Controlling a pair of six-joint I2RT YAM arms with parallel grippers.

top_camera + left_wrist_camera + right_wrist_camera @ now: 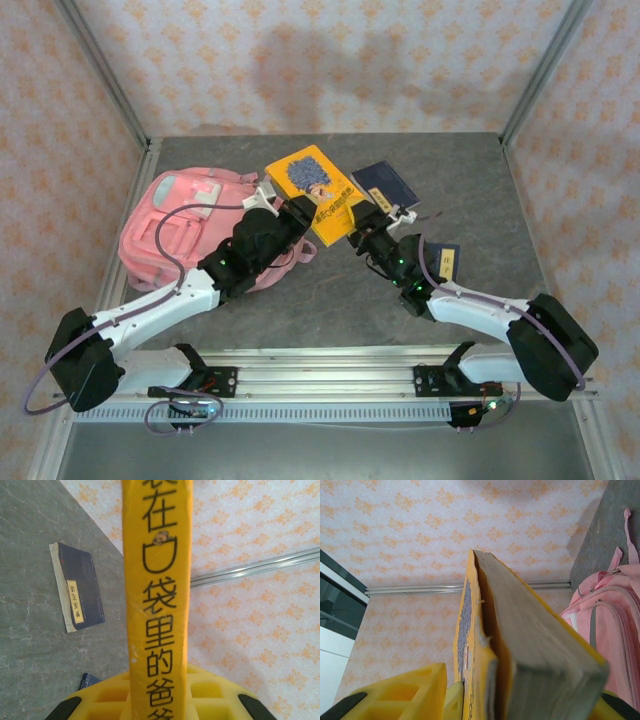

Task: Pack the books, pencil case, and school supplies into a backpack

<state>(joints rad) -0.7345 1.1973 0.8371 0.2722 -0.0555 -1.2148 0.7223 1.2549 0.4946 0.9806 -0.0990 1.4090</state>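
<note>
The yellow book point(317, 192) is lifted off the table, tilted, between both grippers. My left gripper point(304, 214) is shut on its spine point(158, 580), whose black characters run up the left wrist view. My right gripper point(363, 219) is closing on the opposite, page side point(540, 650), with one yellow pad point(451, 700) pressed on the cover. The pink backpack point(185, 228) lies at the left, just beyond the book point(612, 625). A navy book point(386, 183) lies behind the right gripper. The navy book with the yellow label point(444, 263) lies flat to the right point(78, 587).
Patterned walls and metal corner posts point(105, 80) close in the grey table point(330, 300). Both arms cross the middle of the table towards the book. A dark blue corner point(90, 680) of another thing shows low on the table in the left wrist view.
</note>
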